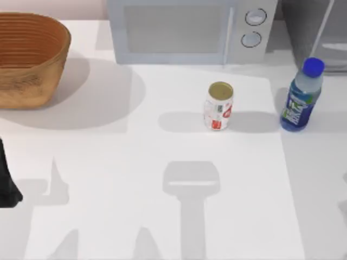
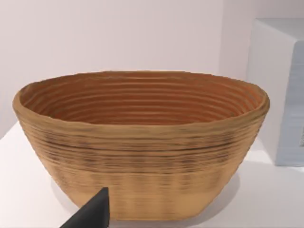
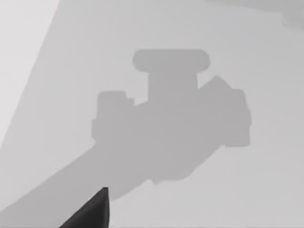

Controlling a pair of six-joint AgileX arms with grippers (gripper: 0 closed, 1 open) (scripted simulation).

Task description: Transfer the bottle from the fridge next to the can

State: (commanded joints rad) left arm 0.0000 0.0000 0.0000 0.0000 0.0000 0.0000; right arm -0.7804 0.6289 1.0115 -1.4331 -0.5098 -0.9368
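Near the left edge of the white table, a dark piece of the left arm sits parked; its wrist view faces the woven basket, with one dark fingertip low in that view, and whether the fingers are apart or closed cannot be told. In the right wrist view another dark fingertip hangs over bare tabletop and an arm's shadow; its opening cannot be told either. Farther back, the can stands upright mid-table. Well apart to its right stands the bottle, upright on the table, just in front of the fridge. A light grey microwave lines the far edge, the basket far left.
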